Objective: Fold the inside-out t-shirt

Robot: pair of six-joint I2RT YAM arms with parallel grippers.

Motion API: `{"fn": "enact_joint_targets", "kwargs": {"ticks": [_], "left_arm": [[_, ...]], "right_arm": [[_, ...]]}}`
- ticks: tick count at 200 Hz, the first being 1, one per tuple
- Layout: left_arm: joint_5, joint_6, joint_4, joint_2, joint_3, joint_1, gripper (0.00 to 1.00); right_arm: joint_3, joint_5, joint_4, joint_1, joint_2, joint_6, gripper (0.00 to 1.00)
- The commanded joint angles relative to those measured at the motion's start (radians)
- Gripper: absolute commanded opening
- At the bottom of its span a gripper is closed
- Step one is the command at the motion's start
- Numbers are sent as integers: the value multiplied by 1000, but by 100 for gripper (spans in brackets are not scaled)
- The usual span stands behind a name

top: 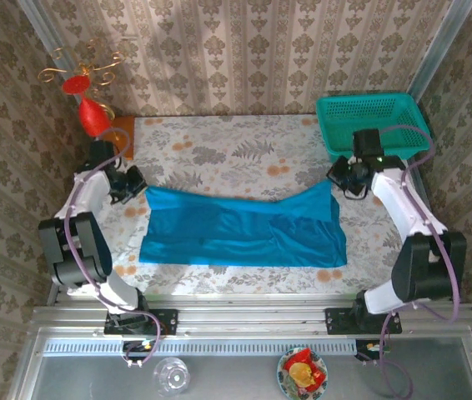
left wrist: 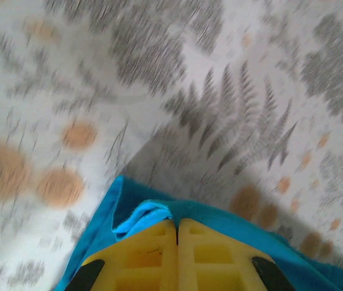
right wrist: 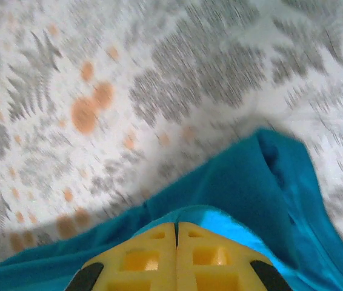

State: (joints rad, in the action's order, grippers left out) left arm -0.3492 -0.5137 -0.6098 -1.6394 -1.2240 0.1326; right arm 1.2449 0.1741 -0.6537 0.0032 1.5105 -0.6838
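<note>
A: Blue cloth, top view: where does it lie?
B: The inside-out t-shirt (top: 244, 229) is spread across the floral table (top: 219, 146). Its far edge runs between the left hand (top: 133, 185) and the right hand (top: 340, 177). A teal basket (top: 369, 125) stands at the far right corner.
A: Left wrist view?
B: The left hand (left wrist: 177, 223) has its yellow fingers pressed together, pinching a fold of the inside-out t-shirt (left wrist: 108, 218); the table (left wrist: 159, 73) lies beyond, blurred.
A: Right wrist view?
B: The right hand (right wrist: 176, 225) is likewise pressed together, pinching the inside-out t-shirt (right wrist: 238, 176), which bunches just past the fingertips.
</note>
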Motion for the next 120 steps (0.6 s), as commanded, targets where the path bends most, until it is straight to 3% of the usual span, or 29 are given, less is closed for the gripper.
{"fn": "enact_joint_targets", "kwargs": {"ticks": [1, 47, 120], "left_arm": [[-40, 65, -37, -82, -121, 11, 0], [-96, 106, -82, -216, -254, 9, 0], [-17, 138, -121, -199, -244, 14, 0]], "right_arm": [[125, 28, 7, -15, 87, 20, 0], [204, 48, -27, -23, 172, 23, 0], [143, 59, -116, -31, 45, 63, 0]]}}
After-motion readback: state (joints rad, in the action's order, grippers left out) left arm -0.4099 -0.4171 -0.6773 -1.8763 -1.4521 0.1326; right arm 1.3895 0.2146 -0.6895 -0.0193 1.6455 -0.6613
